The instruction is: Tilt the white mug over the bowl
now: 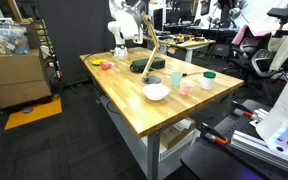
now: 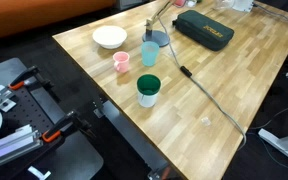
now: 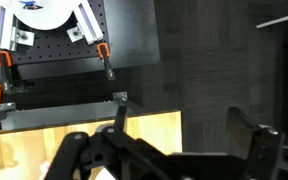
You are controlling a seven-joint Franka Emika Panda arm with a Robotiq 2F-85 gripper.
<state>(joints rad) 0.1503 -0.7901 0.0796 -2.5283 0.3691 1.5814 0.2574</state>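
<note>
My gripper (image 3: 169,150) is released. In the wrist view its dark fingers (image 3: 252,140) stand wide apart along the bottom of the picture with nothing between them. Behind them I see the edge of the wooden counter (image 3: 24,140), then dark floor, and two orange clamps (image 3: 104,52) on a black frame.

In an exterior view another robot's arm (image 1: 119,25) is up at the far end of the counter (image 1: 124,105), well apart from the mug (image 1: 208,79).

The mug (image 2: 148,90) stands upright near the counter's (image 2: 234,80) edge, white with a green top, and nothing touches it. The bowl (image 2: 109,37) sits well apart from it on the same surface, shallow and white; I cannot tell whether anything is in it. Between the two are a pink cup (image 2: 122,62) and a light blue cup (image 2: 149,52), both upright and just beside each other, the pink cup nearer the bowl. A flat dark grey disc (image 2: 157,39) lies just past the blue cup.

A dark green case (image 2: 204,32) lies flat farther along the counter. A thin cable (image 2: 209,95) runs from the disc's side across the wood, passes near the mug and goes toward the edge.

In an exterior view the bowl (image 1: 156,92) is the nearest of the group, with the pink cup (image 1: 187,89) beside it and the mug at the far end of the row.
</note>
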